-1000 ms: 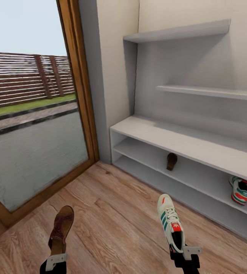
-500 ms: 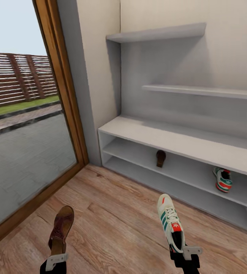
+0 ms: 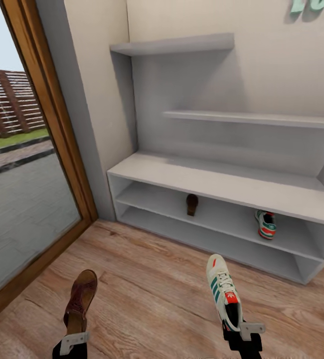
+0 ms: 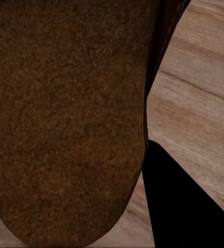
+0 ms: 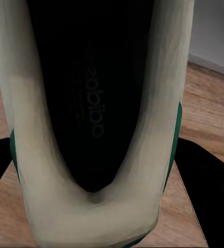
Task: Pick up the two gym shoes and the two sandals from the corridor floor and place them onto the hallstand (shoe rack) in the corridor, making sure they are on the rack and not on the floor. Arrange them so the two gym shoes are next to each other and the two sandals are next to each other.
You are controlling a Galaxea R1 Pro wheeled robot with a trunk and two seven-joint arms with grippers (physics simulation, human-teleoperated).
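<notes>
Left gripper: the left gripper [image 3: 74, 342], pale clamp on a dark arm, is closed on the heel of a flat brown leather sandal with a tan insole [image 3: 80, 300]. That sandal is held out in front of the robot, toe pointing away, above the planks; in the left wrist view its brown insole [image 4: 65, 119] takes up nearly everything.

Right gripper: the right gripper [image 3: 245, 333] is clamped on the heel of a small white sneaker with green side stripes and an orange-red tongue patch [image 3: 223, 294]. It too is carried toe-forward, clear of the floor. The right wrist view looks straight into its dark inside with pale edging [image 5: 93, 119].

Floor: light brown wood-plank flooring with grain and knots [image 3: 152, 284] runs from the robot up to the rack.

Rack: a wide low pale grey shoe rack with a bench top and two open shelf rows [image 3: 217, 184] stands against the wall ahead.

Upper shelf row: a second brown sandal [image 3: 192, 204] sits toward the left part; a second white and green sneaker with a red heel [image 3: 266, 224] sits toward the right. The two are well apart.

Wall: two grey floating shelves [image 3: 251, 118] hang above the bench, with teal letters [image 3: 314, 5] cut off at the top.

Left side: a wood-framed glass door [image 3: 47, 114] shows pavement, grass and a slatted fence outside.
</notes>
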